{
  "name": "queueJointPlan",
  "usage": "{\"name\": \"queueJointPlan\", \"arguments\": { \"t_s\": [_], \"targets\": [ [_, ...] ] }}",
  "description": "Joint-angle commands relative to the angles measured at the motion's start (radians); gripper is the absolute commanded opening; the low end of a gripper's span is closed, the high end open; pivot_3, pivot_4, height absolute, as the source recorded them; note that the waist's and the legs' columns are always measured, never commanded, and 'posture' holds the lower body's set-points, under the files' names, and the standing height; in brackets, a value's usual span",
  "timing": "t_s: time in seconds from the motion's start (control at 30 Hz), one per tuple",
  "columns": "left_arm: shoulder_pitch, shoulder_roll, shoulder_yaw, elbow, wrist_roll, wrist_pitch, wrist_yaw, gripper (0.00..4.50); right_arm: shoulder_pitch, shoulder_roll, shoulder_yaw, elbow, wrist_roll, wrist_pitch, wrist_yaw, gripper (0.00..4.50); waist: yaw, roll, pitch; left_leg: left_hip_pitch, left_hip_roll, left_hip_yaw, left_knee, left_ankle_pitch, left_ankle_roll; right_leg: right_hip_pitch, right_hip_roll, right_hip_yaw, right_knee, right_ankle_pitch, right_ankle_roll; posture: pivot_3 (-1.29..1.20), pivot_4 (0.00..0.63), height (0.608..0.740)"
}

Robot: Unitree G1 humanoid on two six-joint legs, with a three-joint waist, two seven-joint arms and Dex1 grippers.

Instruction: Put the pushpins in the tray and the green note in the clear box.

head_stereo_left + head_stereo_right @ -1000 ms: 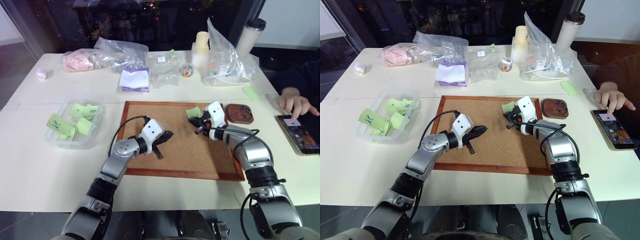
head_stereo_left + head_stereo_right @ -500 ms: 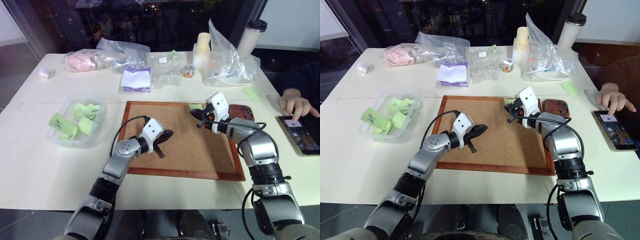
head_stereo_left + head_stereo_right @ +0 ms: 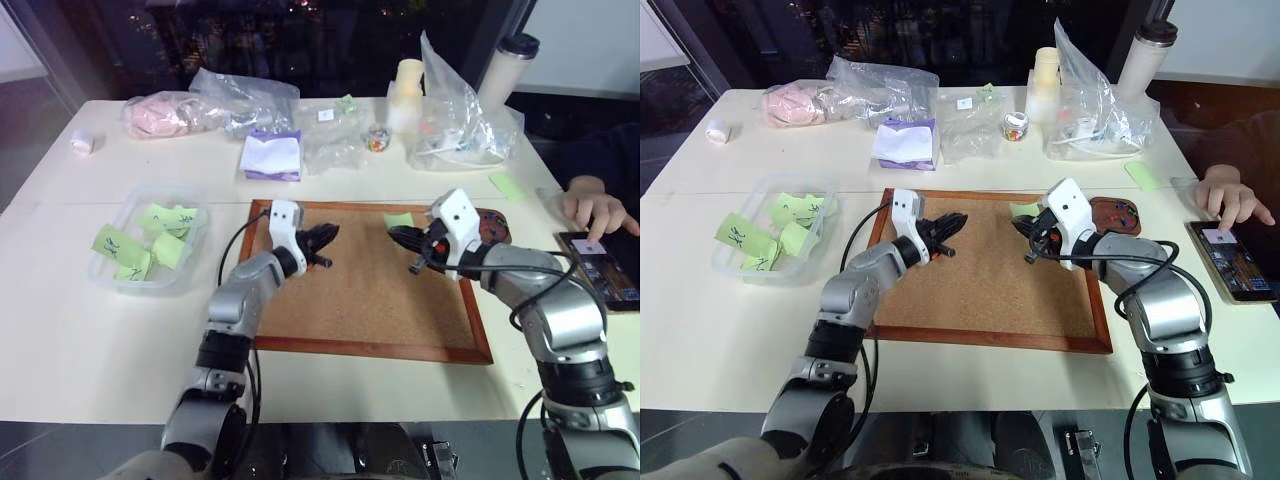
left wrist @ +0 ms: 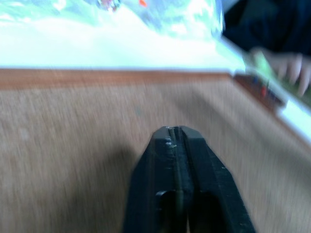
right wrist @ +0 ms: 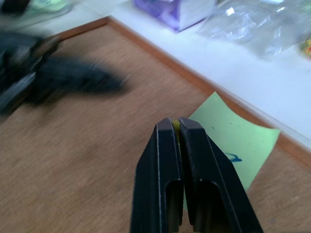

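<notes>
Currently both arms reach in over the cork board (image 3: 360, 300), mid-frame in the head view. Left arm comes up from bottom left, elbow bent, left claw (image 3: 332, 232) about level and aimed right, over the board's upper left part. Its fingers are pressed together, nothing in them. Right arm comes in from the right edge, right claw (image 3: 393, 232) aimed left and tipped slightly down, hanging clear of the board. Fingers pressed together; there's a yellowish sliver in the seam at the tips, can't tell what it is.

Counts:
- green note (image 3: 398, 220): one on the board, flat by its top edge, just past the right claw's tips.
- clear box (image 3: 150, 290): one, left side of the tabletop (image 3: 100, 350), roughly five more green notes inside.
- tray (image 3: 497, 225): one, off the board's upper right corner, partly behind the right wrist.
- pushpins (image 3: 1123, 210): a few coloured heads in the tray, too small to count.
</notes>
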Motion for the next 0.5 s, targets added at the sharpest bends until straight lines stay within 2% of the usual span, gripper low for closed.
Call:
{"name": "queueJointPlan", "arguments": {
  "t_s": [0.03, 0.17, 0.33, 0.5],
  "targets": [
    [-0.048, -0.042, 0.067, -0.019, -0.115, 0.103, 0.026, 2.36, -0.017, -0.013, -0.019, -0.091, 0.028, 0.024, -0.01, 0.0, 0.002, 0.0, 0.0, -0.001, 0.0, 0.0, 0.0, 0.001, -0.002, -0.001, 0.0, 0.0, 0.0, 0.0, 0.0, 0.0, 0.15, 0.74],
    [-0.094, -0.073, 0.166, -0.018, -0.272, 0.241, 0.037, 4.38, -0.026, -0.029, -0.013, -0.121, 0.022, 0.036, -0.021, 0.0, 0.0, -0.003, 0.002, -0.001, 0.0, 0.0, 0.0, 0.001, -0.002, -0.001, 0.0, 0.0, 0.0, 0.0, 0.0, 0.0, 0.15, 0.74],
    [-0.134, -0.089, 0.217, 0.016, -0.357, 0.345, 0.078, 4.38, -0.022, -0.031, -0.003, -0.161, 0.026, 0.059, -0.033, 0.0, 0.0, -0.004, 0.002, 0.0, -0.001, 0.0, 0.0, 0.001, -0.002, -0.001, 0.0, 0.0, 0.0, 0.0, 0.0, 0.0, 0.15, 0.74],
    [-0.159, -0.101, 0.217, 0.065, -0.376, 0.396, 0.094, 4.38, -0.012, -0.035, 0.016, -0.198, 0.021, 0.066, -0.04, 0.0, 0.002, -0.004, 0.003, 0.0, -0.001, 0.0, 0.0, 0.002, -0.003, -0.001, 0.0, 0.0, 0.0, 0.0, 0.0, 0.0, 0.15, 0.74]
  ]
}}
